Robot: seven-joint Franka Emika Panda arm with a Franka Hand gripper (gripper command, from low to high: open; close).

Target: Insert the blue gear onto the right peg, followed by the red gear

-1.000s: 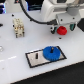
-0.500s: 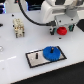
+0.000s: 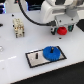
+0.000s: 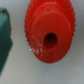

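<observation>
The red gear (image 3: pixel 62 30), small, rigid and probably light, is shown at the plate's (image 3: pixel 34 59) one o'clock, beneath the pincer (image 3: pixel 62 27); whether it is pinched cannot be told. Its toothed rim offers grip.

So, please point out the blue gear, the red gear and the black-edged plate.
blue gear (image 3: pixel 52 52), exterior view, on its raised hub.
red gear (image 4: pixel 49 34), wrist view, on its top face beside the centre hole.
black-edged plate (image 3: pixel 34 59), exterior view, on its bare pale surface.
</observation>
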